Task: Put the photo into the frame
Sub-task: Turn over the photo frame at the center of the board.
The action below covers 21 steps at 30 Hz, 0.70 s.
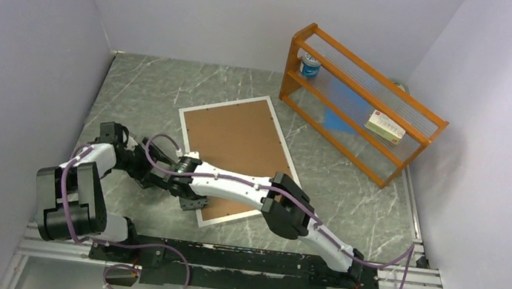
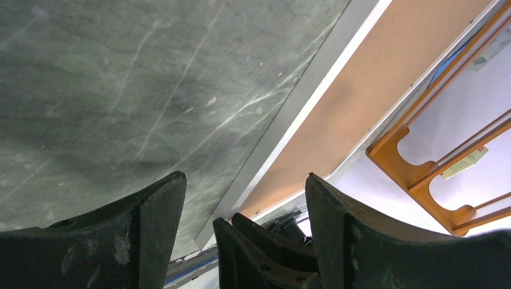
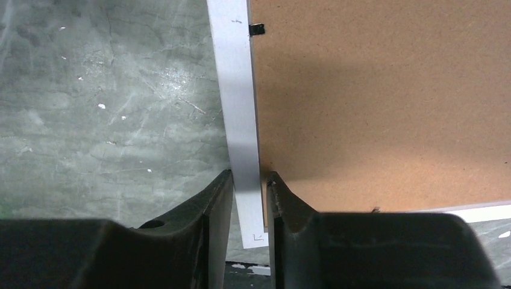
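The large white rectangular picture frame (image 3: 238,120) lies flat on the grey marbled counter (image 1: 156,86), with a brown backing board (image 1: 239,138) inside and the photo nowhere in sight. The right jaws straddle its border by a corner, grip unclear; the left jaws gape empty. Lifting from there could twist it askew.

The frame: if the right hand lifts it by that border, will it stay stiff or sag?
Probably stiff: the frame's border runs straight where the right hand straddles it. Held at one corner, so wide a panel would likely tilt. Only one small clip shows on the backing board, so that may shift.
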Each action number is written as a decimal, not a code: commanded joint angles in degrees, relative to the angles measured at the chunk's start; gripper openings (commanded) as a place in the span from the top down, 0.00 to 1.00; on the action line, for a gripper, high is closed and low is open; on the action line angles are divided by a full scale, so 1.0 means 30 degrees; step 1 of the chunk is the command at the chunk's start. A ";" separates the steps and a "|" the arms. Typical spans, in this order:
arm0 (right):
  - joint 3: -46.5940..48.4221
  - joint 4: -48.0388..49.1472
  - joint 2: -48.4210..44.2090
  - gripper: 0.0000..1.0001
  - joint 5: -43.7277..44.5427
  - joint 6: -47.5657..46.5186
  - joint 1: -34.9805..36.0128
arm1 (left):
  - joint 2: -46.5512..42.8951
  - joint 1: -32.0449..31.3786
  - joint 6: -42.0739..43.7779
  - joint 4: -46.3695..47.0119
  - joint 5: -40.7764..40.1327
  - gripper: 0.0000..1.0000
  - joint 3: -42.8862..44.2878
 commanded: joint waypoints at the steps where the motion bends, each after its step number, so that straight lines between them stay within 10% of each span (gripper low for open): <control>1: -0.0011 -0.1498 0.1603 0.76 0.0606 0.0854 0.0395 | 0.0147 0.0029 -0.0538 0.1259 0.0602 0.22 -0.0726; 6: 0.0674 -0.1812 0.1706 1.00 0.1093 0.0896 0.0485 | 0.0341 0.0007 -0.1234 0.2915 0.1435 0.21 -0.1879; 21: 0.0829 -0.0680 -0.1679 1.00 0.1239 0.0262 0.0197 | 0.1606 -0.1195 -0.2704 0.8025 0.3864 0.08 -0.3369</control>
